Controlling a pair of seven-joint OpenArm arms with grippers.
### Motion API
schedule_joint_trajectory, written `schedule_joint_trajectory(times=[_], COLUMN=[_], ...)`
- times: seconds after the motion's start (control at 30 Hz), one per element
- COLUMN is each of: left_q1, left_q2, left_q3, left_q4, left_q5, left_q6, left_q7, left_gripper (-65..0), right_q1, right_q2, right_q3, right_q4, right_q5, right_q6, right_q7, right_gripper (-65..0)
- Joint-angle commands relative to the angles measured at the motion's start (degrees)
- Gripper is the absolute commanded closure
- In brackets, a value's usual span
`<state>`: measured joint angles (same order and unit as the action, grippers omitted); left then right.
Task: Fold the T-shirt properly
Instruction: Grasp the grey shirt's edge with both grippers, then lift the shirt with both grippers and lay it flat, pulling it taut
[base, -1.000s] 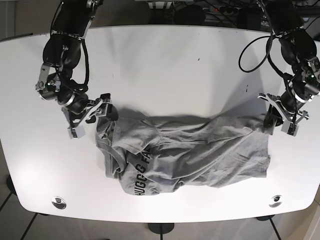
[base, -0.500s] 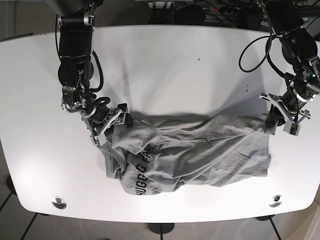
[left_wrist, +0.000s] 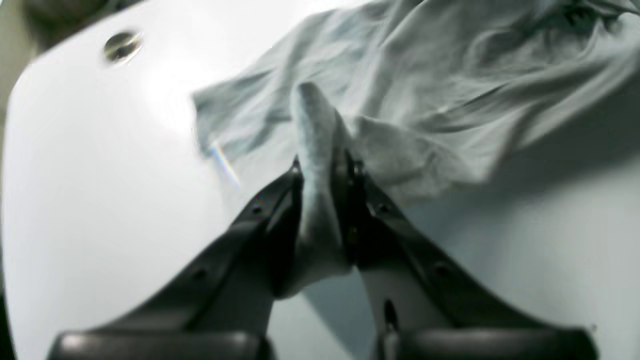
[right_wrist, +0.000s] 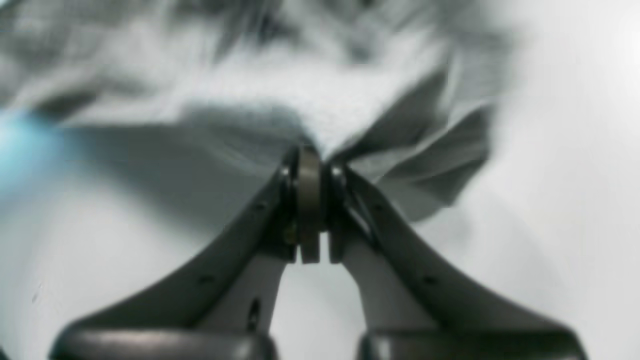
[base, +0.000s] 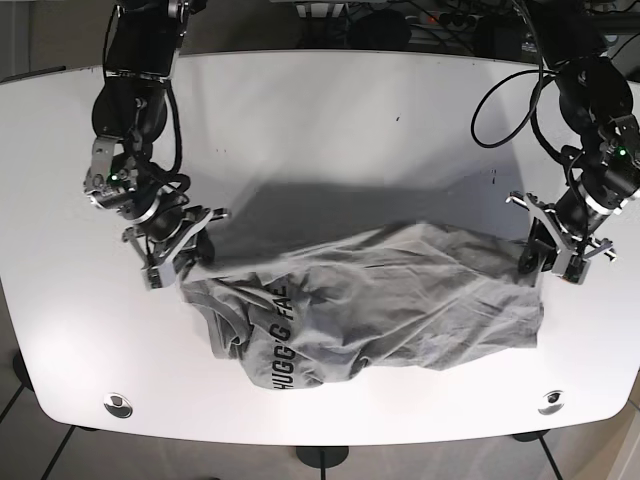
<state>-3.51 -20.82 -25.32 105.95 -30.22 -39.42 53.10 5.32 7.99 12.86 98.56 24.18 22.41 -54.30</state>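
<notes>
The grey T-shirt (base: 400, 295) lies crumpled across the front half of the white table (base: 330, 120), with dark lettering (base: 275, 335) at its lower left. Its back edge is raised and casts a shadow on the table behind it. My right gripper (base: 178, 252), on the base view's left, is shut on the shirt's left corner. The blurred right wrist view shows its fingertips (right_wrist: 309, 160) pinching fabric (right_wrist: 350, 100). My left gripper (base: 548, 258) is shut on the shirt's right edge. The left wrist view shows a fold of cloth (left_wrist: 320, 150) clamped between its fingers (left_wrist: 322, 172).
Two metal discs sit in the table near its front edge, one at the left (base: 117, 405) and one at the right (base: 549, 402). The right one also shows in the left wrist view (left_wrist: 121, 45). Cables hang behind the table's far edge (base: 430, 18).
My right gripper moved in onto the shirt's left corner, closed on it and pulled it left. The shirt's back edge has lifted and spread. My left gripper kept its hold and shifted slightly.
</notes>
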Motion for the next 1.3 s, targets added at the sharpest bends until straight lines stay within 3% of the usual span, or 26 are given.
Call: schedule_joint_trajectory(times=[0.03, 0.13, 0.2, 0.33, 0.43, 0.7, 0.9, 1.0, 1.17, 1.3], left_q1=[-6.0, -13.1, -18.1, -29.2, -38.6, -54.5, -57.6, -56.8, -43.5, -24.4], left_q2=[-1.1, -0.7, 1.8, 3.8, 5.3, 3.6, -0.1, -2.0, -2.0, -0.9], left_q3=[1.6, 6.8, 10.5, 14.7, 15.1, 15.1, 15.1, 14.6, 8.4, 3.2], left_q4=[-2.6, -11.6, -18.8, -31.0, -38.4, -44.1, -32.4, -21.6, -6.4, 3.5], left_q5=[-0.7, 1.5, 4.9, 10.9, 15.0, 15.8, 15.6, 15.5, 15.4, 15.1], left_q6=[0.9, 3.0, 3.2, 3.2, 3.2, 3.2, 3.2, 3.1, 2.8, 2.6], left_q7=[-2.0, -3.0, -8.7, -13.4, -15.6, -17.6, -17.5, -12.7, -6.4, -5.2], left_gripper=[-1.0, -1.0, -1.0, -1.0, -1.0, -1.0, -1.0, -1.0, -1.0, -1.0], right_q1=[3.3, 8.6, 14.5, 25.8, 35.2, 53.3, 59.7, 56.6, 41.9, 24.9], right_q2=[0.8, 2.2, 2.2, 2.3, 5.3, 7.7, 7.9, 7.9, 7.4, 7.4], right_q3=[1.6, 1.7, 1.6, 1.1, -5.3, -10.3, -9.9, -9.7, -5.7, -1.3], right_q4=[3.2, -1.3, -8.0, -19.8, -28.1, -34.8, -26.1, -13.4, 2.8, 10.8], right_q5=[0.8, 0.8, 0.5, 0.4, 0.7, 0.7, 0.8, 0.8, 0.8, 0.8], right_q6=[0.22, 0.22, 0.22, 0.22, 0.14, 0.22, 0.22, 0.22, 0.22, 0.22], right_q7=[-1.0, -1.5, -1.3, -0.2, 3.5, 5.8, 1.9, -3.5, -8.1, -8.2], right_gripper=[-2.1, -2.1, -2.1, -2.1, -2.1, -2.1, -2.1, -2.1, -2.1, -2.1])
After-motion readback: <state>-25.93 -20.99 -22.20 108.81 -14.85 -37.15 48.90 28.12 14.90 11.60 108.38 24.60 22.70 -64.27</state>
